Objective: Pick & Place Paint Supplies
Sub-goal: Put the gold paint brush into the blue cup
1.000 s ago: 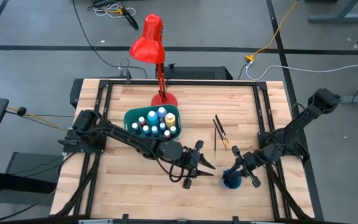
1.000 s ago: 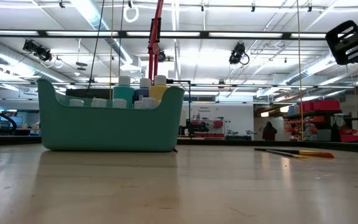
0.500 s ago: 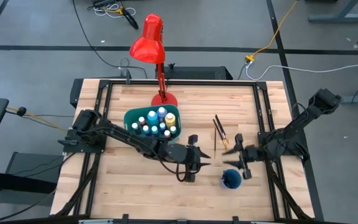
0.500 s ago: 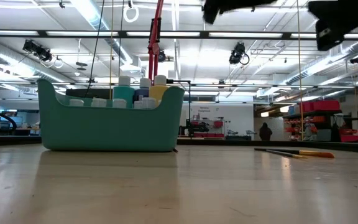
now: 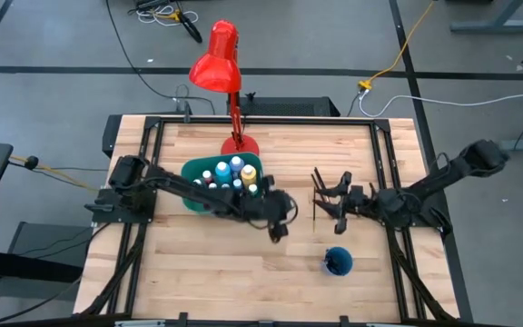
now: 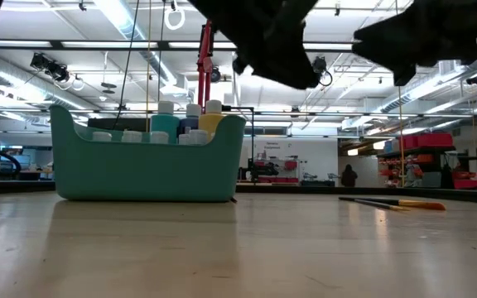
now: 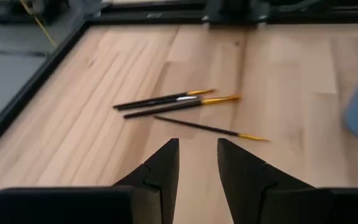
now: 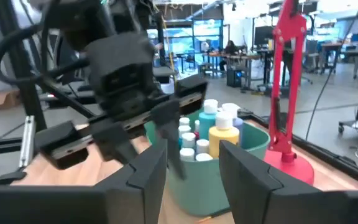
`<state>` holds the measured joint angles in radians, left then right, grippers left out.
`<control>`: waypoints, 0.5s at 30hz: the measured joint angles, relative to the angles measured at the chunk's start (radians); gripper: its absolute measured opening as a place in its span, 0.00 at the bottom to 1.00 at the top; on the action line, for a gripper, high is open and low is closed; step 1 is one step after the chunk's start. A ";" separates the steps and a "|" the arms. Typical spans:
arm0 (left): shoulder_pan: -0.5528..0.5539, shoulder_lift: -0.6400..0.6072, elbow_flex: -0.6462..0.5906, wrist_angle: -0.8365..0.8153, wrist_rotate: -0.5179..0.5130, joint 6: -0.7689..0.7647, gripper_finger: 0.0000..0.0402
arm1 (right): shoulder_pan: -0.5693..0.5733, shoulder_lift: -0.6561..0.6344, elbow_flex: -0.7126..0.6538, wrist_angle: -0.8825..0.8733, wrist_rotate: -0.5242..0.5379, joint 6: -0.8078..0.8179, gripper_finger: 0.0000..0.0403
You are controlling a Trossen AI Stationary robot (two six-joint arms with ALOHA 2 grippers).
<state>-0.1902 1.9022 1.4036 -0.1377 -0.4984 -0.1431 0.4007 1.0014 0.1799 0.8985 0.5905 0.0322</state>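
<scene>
Right gripper [image 5: 334, 202]: a second ago it hung low over the blue cup [image 5: 338, 262]; it has since lifted off and swung in over the paintbrushes [image 5: 320, 193]. Jaws parted, nothing between them.
Left gripper [image 5: 280, 221]: pulled back from mid-table to just beside the teal bin [image 5: 192, 170]. Fingers [image 7: 160, 171] stand a narrow gap apart, nothing in them (its wrist view looks straight across at the brushes).
Paint bottles [image 5: 231, 177]: all standing in the bin, white caps up; unchanged.
Brushes: three, lying loose on the bare wood right of the bin, close together, tips apart; not moved.
Cup: alone near the front edge, well apart from both grippers.
Red lamp [image 5: 216, 56]: behind the bin, untouched.
Reading: bottles look untouched; the right arm's shift suggests a brush is next.
Risk: thin handles lying flat, and two grippers now near each other.
</scene>
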 joint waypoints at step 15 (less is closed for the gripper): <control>0.224 0.013 0.000 -0.223 0.234 0.122 0.28 | -0.121 0.047 0.000 0.002 -0.086 0.063 0.37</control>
<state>0.0336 1.9156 1.4036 -0.3608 -0.2639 -0.0215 0.2798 1.0481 0.1802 0.9002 0.5044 0.0951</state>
